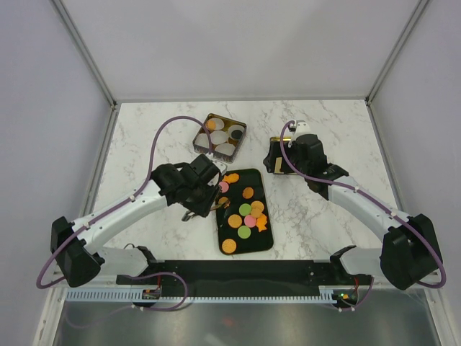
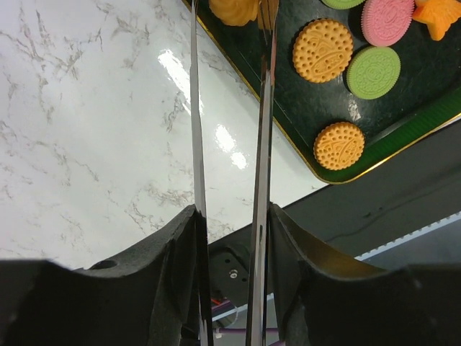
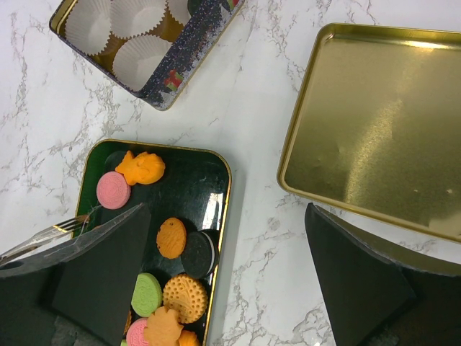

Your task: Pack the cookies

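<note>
Several cookies [image 1: 245, 210] in orange, pink, green and dark brown lie on a black gold-rimmed tray [image 1: 263, 245]. They also show in the left wrist view [image 2: 323, 50] and the right wrist view [image 3: 172, 237]. My left gripper [image 1: 209, 184] is beside the middle of the tray's left edge, shut on metal tongs [image 2: 261, 144]. The blades stand slightly apart, and their tips reach an irregular orange cookie [image 2: 236, 10] at the frame's top edge. My right gripper [image 1: 277, 155] is open and empty [image 3: 227, 209], above the marble between the tray and a gold lid [image 3: 374, 130].
A square tin [image 1: 220, 135] with white paper cups [image 3: 140, 58] stands beyond the tray; one dark piece [image 1: 235, 133] and one orange piece [image 1: 210, 124] sit in it. The arms' black base bar [image 1: 245, 270] runs along the near edge.
</note>
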Motion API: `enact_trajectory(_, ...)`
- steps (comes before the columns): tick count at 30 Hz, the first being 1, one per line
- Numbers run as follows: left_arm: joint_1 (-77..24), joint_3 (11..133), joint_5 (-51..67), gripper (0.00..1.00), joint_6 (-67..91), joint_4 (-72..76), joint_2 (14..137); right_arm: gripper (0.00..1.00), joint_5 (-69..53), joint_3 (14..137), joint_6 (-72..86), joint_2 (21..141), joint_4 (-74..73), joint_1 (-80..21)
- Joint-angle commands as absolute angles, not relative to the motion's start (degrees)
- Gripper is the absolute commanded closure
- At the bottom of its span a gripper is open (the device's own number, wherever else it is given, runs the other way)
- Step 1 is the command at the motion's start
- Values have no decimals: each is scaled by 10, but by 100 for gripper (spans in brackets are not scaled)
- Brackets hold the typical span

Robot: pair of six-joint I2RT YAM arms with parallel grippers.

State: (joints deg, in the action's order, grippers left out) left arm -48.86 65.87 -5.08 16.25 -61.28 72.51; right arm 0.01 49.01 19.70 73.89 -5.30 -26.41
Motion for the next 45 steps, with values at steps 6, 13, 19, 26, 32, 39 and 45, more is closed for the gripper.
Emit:
enact_trajectory(6,-496,656,-66,49,182,-615,713,3,1,516,192,737,-50,-266)
enact_trajectory(13,-497,659,-51,48,178,-607,715,3,1,516,192,738,-49,-266)
enact_trajectory(19,-497,657,-46,48,176,-603,724,2,1,515,193,737,-50,-266)
enact_trajectory(26,-498,661,-38,48,171,-597,734,3,1,515,193,736,-49,-266)
enact_trajectory(32,-500,660,-33,49,169,-595,742,2,1,514,192,736,-49,-265)
enact_trajectory(39,-500,661,-34,49,168,-593,750,2,1,514,193,735,-50,-266)
enact_trajectory(45,-500,663,-34,51,168,-593,752,2,1,514,192,735,-50,-266)
